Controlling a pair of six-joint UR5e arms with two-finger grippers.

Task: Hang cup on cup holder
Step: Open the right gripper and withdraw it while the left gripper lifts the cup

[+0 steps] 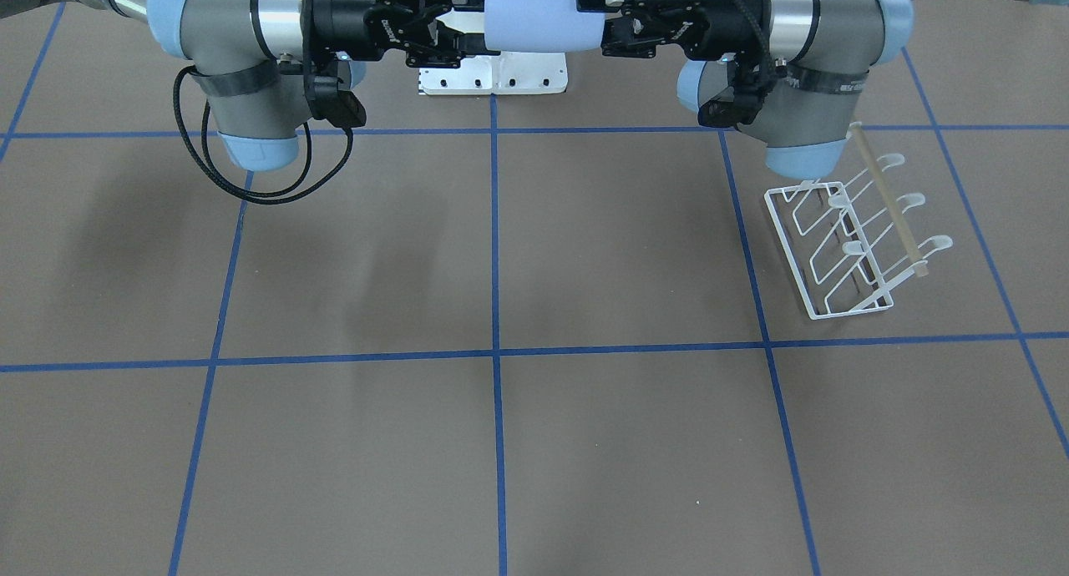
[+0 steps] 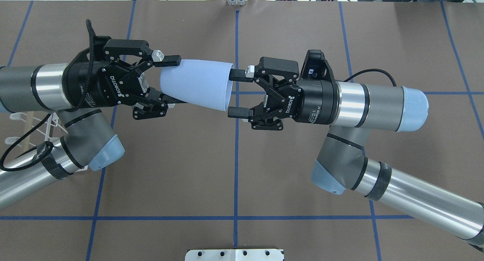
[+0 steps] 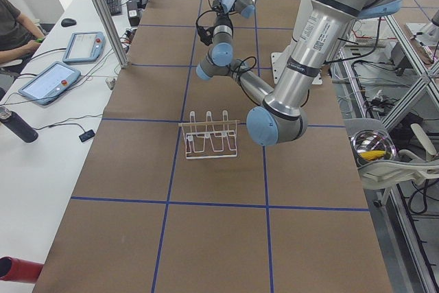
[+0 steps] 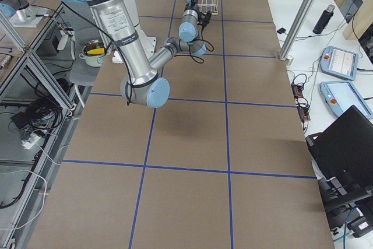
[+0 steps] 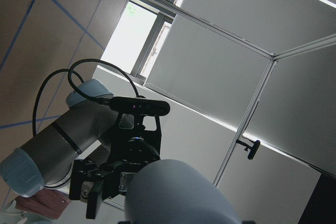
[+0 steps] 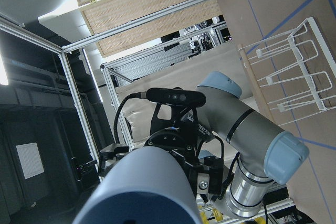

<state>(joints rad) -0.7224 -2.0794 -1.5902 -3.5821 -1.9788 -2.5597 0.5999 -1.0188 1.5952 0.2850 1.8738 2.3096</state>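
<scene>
brown table (image 1: 618, 242), blue tape grid (image 1: 494, 242), cup holder (image 1: 852, 248), grey walls (image 5: 236, 51)

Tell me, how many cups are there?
1: the cup, held in mid-air by the left gripper, its rim facing the open right gripper. None hangs on the cup holder.

Pale-blue cup (image 5: 178, 195) before grey arm (image 5: 55, 150)

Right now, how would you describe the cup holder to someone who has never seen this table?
On the brown table with blue tape lines, look to the robot's left side, beneath its left arm. The cup holder stands there: a white wire rack with paddle-tipped prongs and a wooden dowel on top, unlike the flat white metal plate near the base.
</scene>
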